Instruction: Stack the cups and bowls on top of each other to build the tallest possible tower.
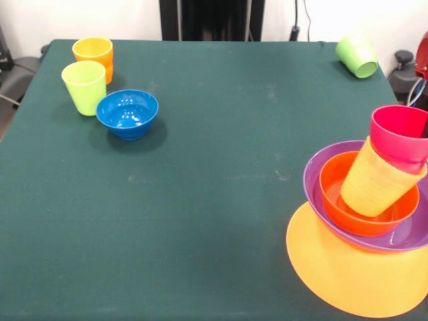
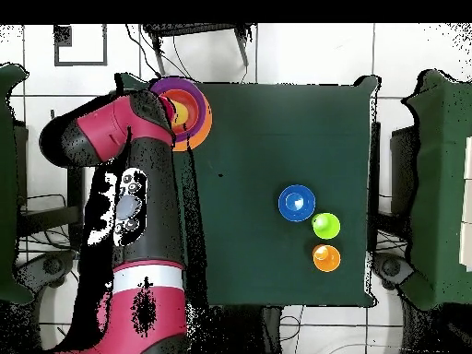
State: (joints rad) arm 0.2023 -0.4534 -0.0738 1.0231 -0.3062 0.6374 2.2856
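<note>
Orange, purple and red-orange bowls are nested into a tower at lower right, widest lowest for steadiness; yellow and red cups lean on top. The gripper's fingers cannot be made out.
</note>
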